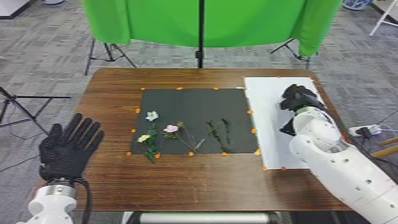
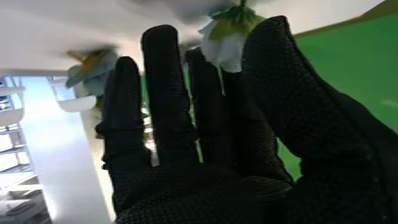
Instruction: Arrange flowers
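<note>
On the black mat (image 1: 195, 107) lay a pale blue flower (image 1: 152, 116), a yellow flower (image 1: 144, 138), a pink flower (image 1: 171, 128) and green sprigs (image 1: 226, 131). Right of the mat, the right hand (image 1: 298, 97) was over the white sheet (image 1: 271, 110), fingers straight, thumb apart, a white flower (image 2: 222, 50) near them; contact couldn't be told. Left of the mat, the left hand (image 1: 67, 152) had its fingers spread.

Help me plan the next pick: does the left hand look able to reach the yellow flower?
Probably yes: the left hand is open, and nothing stands between it and the yellow flower.
</note>
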Controlling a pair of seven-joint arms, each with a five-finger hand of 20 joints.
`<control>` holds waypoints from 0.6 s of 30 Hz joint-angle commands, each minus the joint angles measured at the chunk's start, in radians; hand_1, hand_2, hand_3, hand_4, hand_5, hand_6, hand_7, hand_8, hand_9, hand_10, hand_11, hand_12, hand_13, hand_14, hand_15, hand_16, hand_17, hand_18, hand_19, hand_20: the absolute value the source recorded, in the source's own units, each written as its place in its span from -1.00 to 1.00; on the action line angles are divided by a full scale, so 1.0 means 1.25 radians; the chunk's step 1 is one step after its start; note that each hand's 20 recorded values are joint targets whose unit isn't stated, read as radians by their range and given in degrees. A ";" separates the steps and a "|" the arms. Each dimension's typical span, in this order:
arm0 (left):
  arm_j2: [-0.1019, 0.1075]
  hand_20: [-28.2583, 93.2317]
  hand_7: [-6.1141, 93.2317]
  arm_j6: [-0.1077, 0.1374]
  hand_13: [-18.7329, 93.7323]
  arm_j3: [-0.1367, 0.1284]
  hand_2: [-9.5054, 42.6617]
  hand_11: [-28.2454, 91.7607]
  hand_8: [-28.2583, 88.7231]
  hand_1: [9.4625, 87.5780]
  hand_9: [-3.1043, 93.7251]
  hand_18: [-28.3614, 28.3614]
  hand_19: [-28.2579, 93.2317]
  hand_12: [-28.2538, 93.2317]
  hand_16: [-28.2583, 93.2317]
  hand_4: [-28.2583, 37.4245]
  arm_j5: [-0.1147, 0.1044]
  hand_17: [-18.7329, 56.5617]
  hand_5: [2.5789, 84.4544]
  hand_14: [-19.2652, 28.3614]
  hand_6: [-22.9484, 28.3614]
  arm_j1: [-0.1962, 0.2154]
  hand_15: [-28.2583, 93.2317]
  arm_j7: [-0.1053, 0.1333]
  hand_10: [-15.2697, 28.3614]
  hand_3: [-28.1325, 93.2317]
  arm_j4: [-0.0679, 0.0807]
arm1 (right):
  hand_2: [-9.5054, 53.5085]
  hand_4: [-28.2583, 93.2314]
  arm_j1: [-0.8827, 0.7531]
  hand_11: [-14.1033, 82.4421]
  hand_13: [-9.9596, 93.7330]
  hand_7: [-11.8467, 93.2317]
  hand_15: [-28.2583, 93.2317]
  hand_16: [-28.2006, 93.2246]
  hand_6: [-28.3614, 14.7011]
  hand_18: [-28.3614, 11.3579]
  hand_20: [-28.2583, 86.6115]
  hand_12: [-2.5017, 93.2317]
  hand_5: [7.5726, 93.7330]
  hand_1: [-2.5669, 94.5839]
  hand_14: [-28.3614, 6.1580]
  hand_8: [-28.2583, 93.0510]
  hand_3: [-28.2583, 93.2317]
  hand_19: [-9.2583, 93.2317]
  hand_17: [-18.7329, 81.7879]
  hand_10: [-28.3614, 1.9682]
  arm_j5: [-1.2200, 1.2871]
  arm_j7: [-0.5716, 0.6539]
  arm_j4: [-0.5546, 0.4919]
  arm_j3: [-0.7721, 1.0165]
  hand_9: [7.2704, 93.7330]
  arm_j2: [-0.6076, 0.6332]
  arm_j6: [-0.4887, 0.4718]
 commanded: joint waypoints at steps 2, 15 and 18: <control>-0.005 -0.31 -0.77 0.001 -0.19 0.002 -0.31 -0.26 -0.63 -0.48 -0.21 0.44 -0.11 -0.36 -0.61 -0.97 0.002 -0.60 -0.03 0.41 0.25 0.005 -0.08 -0.013 0.36 0.72 0.005 | -1.00 -1.00 0.032 -0.56 0.42 -0.28 0.03 0.06 0.36 -0.58 0.10 -0.43 0.55 0.40 0.16 -0.58 0.42 0.60 -0.14 0.26 -0.012 0.022 0.020 -0.047 0.59 -0.027 0.070; -0.006 -0.31 -0.78 -0.002 -0.19 -0.002 -0.26 -0.26 -0.63 -0.50 -0.21 0.44 -0.11 -0.36 -0.61 -0.97 0.000 -0.60 -0.03 0.41 0.25 0.017 -0.08 -0.012 0.36 0.71 0.000 | -1.00 -1.00 0.035 -0.61 0.46 -0.18 0.03 0.14 0.33 -0.59 0.11 -0.30 0.63 0.38 0.18 -0.52 0.49 0.62 -0.12 0.21 0.001 -0.171 -0.231 -0.116 0.74 -0.023 0.004; -0.005 -0.31 -0.77 0.008 -0.19 0.002 -0.25 -0.26 -0.63 -0.50 -0.21 0.44 -0.11 -0.36 -0.61 -0.97 0.005 -0.60 -0.03 0.42 0.25 0.005 -0.08 -0.021 0.37 0.71 0.001 | -1.00 -1.00 0.050 -0.61 0.45 -0.17 0.04 0.13 0.33 -0.59 0.11 -0.30 0.62 0.37 0.18 -0.53 0.50 0.62 -0.13 0.21 -0.008 -0.222 -0.243 -0.165 0.73 -0.040 -0.013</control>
